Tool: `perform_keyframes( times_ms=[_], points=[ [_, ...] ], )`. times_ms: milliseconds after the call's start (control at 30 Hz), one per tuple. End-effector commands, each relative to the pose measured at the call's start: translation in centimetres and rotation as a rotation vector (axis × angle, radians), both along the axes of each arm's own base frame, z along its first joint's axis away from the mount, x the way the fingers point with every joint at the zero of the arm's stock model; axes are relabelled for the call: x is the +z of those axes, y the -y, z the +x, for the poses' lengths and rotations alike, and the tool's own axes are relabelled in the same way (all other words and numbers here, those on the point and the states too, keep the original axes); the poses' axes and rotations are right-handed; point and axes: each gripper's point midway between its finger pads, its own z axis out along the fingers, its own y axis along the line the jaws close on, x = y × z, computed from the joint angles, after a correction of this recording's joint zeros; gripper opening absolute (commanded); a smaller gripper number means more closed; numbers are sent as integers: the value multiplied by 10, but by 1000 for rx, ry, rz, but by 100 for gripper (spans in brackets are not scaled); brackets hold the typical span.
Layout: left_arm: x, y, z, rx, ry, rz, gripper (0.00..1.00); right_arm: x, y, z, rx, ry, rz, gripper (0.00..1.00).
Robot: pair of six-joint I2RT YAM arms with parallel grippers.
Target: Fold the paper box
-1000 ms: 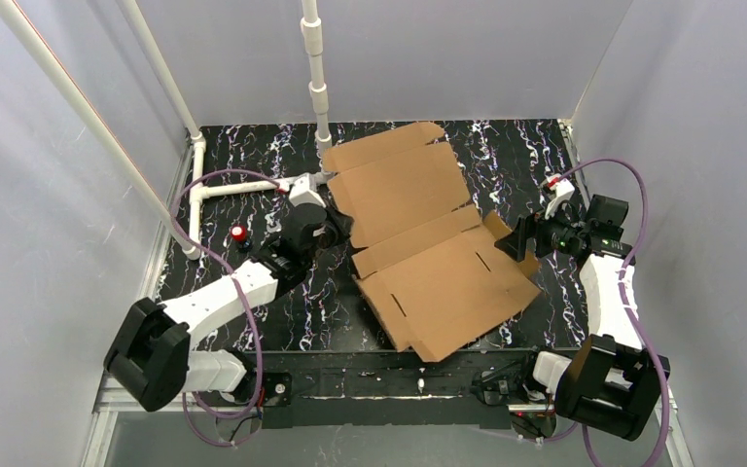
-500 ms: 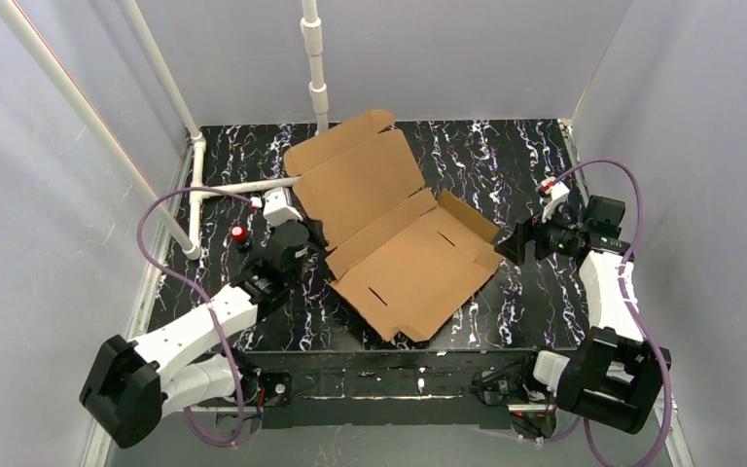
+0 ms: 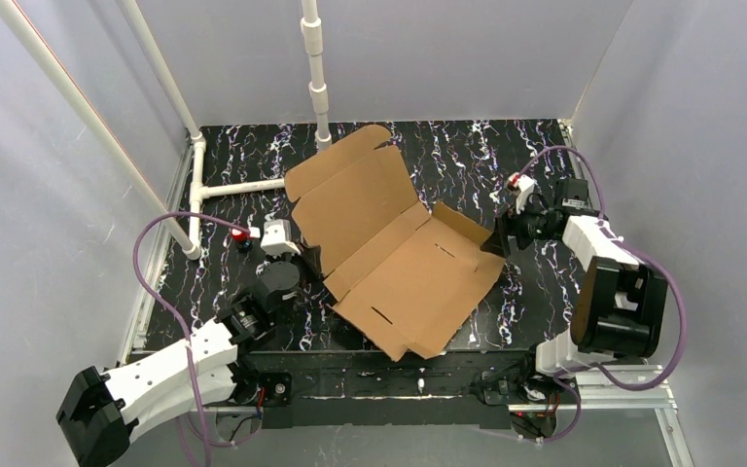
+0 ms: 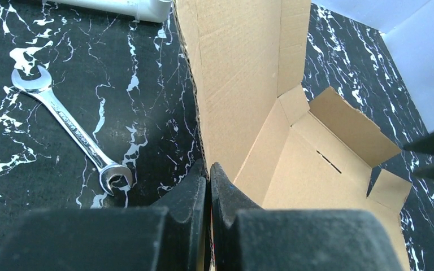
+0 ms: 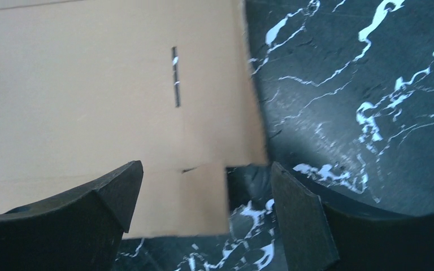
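Observation:
The paper box (image 3: 389,248) is a brown cardboard sheet, partly folded. Its far panel (image 4: 237,68) tilts up and its near panel lies on the black marbled table. My left gripper (image 3: 311,261) is shut on the box's left edge, the cardboard pinched between its fingers (image 4: 195,183). At the box's right side, my right gripper (image 3: 498,238) is open. In the right wrist view a small corner flap (image 5: 200,197) lies between its spread fingertips (image 5: 130,175), touching neither. A slit (image 5: 175,76) shows in the panel beyond.
A silver wrench (image 4: 70,129) lies on the table left of the box. A white pipe frame (image 3: 243,185) and a red-capped piece (image 3: 240,234) sit at the back left. Grey walls close in the table on three sides.
The left gripper has dragged the box to the left, turning it. The right gripper has moved down at the box's right flap.

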Motion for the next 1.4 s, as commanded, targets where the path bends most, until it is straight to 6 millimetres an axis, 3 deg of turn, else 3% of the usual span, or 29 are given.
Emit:
perform_keyframes(
  times_ms=[0,133,333,633,733,800,900,1033,1133,1233,1367],
  points=[
    [5,-7,-7,7,44,31,0,5,0,40,24,110,-76,91],
    [4,-5,-11,-17,52,45,0,-1,2,57,-6,113,-90,88],
    [4,-1,-14,-34,55,48,0,-25,0,48,2,86,-103,77],
    [10,6,-15,-61,61,37,0,-29,-20,39,107,91,-82,37],
    [10,7,-15,-70,60,34,0,-29,-23,36,136,83,-75,21],
    [8,8,-16,-76,54,30,0,-26,-26,33,157,83,-67,1],
    [4,9,-19,-87,50,7,0,-3,-26,37,164,165,-77,1],
    [8,15,-27,-158,65,-1,17,42,-24,46,149,348,-110,1],
    [15,23,-33,-240,92,25,44,65,-23,50,156,457,-129,1],
    [25,31,-40,-320,119,38,76,79,-23,56,153,510,-132,1],
    [44,27,-47,-374,130,115,98,79,-21,61,153,533,-150,1]
  ],
)
